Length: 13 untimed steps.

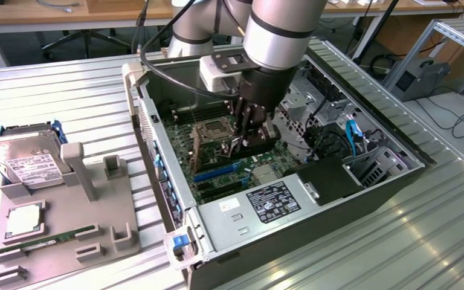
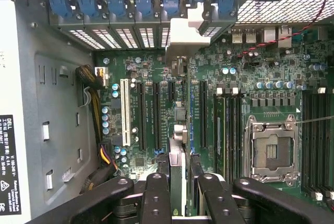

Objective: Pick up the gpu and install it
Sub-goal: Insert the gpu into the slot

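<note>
A ribbed metal bench carries an open computer case lying on its side, with desks and cables in the room behind it.

My gripper hangs inside the case, directly over the motherboard. Its fingers are partly closed on the gpu, which I hold edge-on as a thin upright card between them. In the wrist view the card runs straight out ahead of my fingertips, and its silvery end bracket sits at the far end, against the row of rear slot openings with blue clips. The card is lined up along the long black expansion slots, which lie on both sides of it; I cannot tell whether its lower edge is already seated in one.

To one side of my gripper is the bare CPU socket with its metal frame, and beyond that a set of memory slots. On the other side a white slot and a yellow-and-black wire bundle sit near the case wall.

Outside the case, well away from me at the exterior view's left, a grey parts holder stands on the bench with a hard drive, a processor chip and a green RAM stick.
</note>
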### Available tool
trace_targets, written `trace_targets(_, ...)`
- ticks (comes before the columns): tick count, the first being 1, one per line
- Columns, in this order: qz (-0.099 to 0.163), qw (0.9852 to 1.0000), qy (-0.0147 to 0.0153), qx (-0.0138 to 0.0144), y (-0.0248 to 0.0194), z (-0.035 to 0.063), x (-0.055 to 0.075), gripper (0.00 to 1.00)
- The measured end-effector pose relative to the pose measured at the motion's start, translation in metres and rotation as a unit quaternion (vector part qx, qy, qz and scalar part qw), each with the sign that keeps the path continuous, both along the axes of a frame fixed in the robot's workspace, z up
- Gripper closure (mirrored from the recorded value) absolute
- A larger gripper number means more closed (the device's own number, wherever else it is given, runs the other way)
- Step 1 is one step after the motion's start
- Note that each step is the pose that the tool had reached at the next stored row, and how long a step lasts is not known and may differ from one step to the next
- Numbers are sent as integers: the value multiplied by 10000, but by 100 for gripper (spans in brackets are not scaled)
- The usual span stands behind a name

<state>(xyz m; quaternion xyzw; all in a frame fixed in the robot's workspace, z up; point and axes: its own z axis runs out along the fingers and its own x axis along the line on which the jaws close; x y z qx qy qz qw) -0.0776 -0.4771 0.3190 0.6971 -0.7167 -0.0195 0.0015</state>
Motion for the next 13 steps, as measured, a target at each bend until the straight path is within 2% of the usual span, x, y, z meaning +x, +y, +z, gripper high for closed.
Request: trace_targets(13,0,10000,0,0,0,-31,-19,74)
